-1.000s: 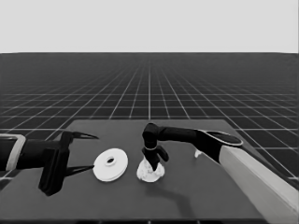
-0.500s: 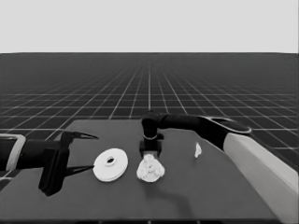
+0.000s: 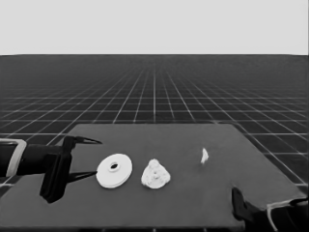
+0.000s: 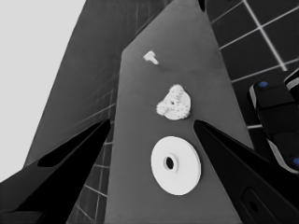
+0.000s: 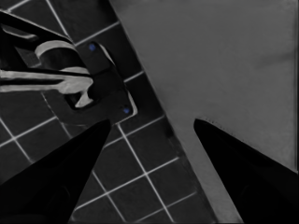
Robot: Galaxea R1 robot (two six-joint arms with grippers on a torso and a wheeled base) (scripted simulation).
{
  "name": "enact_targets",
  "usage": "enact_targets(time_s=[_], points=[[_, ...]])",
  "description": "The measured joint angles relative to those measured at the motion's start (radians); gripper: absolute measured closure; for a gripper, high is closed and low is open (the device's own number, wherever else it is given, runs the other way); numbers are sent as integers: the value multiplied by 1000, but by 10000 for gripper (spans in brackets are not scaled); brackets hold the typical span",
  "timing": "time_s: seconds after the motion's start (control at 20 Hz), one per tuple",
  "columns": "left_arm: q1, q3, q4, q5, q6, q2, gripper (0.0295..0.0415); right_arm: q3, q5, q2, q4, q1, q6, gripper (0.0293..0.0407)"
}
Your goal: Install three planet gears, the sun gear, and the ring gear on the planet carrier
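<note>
Near the table's middle, in the head view, sits a lumpy white cluster point(image 3: 155, 174): the smaller round part with toothed gears piled on it, their edges running together so that the gears cannot be counted there. The left wrist view shows the same cluster point(image 4: 174, 102) with its bumpy, toothed outline and at least one small dark hole, which the head view hardly gives. Just beside the cluster, towards the table's left end, the larger round part point(image 3: 114, 170) lies flat and apart from it, a smooth thick-rimmed disc with a dark centre hole. A thin white piece point(image 3: 204, 155) stands well apart on the right half of the table.

Over the table's left end the left gripper point(image 3: 90, 157) waits, its two pointed fingers spread wide and holding nothing (the larger round part lies just past their tips, untouched). At the head view's lower right corner the right gripper point(image 5: 152, 122) is parked; its wrist view shows its fingers wide apart over the table's edge point(image 5: 187, 140) and the floor grid, with dark machinery point(image 5: 100, 88) carrying small blue lights beyond. Bare dark tabletop point(image 3: 193, 208) runs along the near edge.
</note>
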Motion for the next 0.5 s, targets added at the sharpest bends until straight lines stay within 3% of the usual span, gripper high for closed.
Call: enact_targets(time_s=[0.05, 0.1, 0.15, 0.2, 0.25, 0.35, 0.5], points=[[186, -94, 479, 412, -486, 208, 319, 3, 1, -3, -1, -1, -2, 315], [235, -263, 418, 821, -983, 446, 304, 4, 1, -5, -2, -1, -4, 315], [240, -485, 177, 902, -1256, 580, 307, 5, 1, -6, -2, -1, -4, 315], [247, -670, 17, 879, -1362, 646, 316, 6, 2, -6, -2, -1, -5, 315], [255, -802, -79, 858, -1398, 686, 321, 6, 2, -7, -3, -1, -5, 315], [264, -948, -171, 842, -1408, 730, 325, 7, 2, -7, -3, -1, -5, 315], [268, -1025, -210, 839, -1401, 754, 326, 7, 2, -7, -3, -1, -5, 315]])
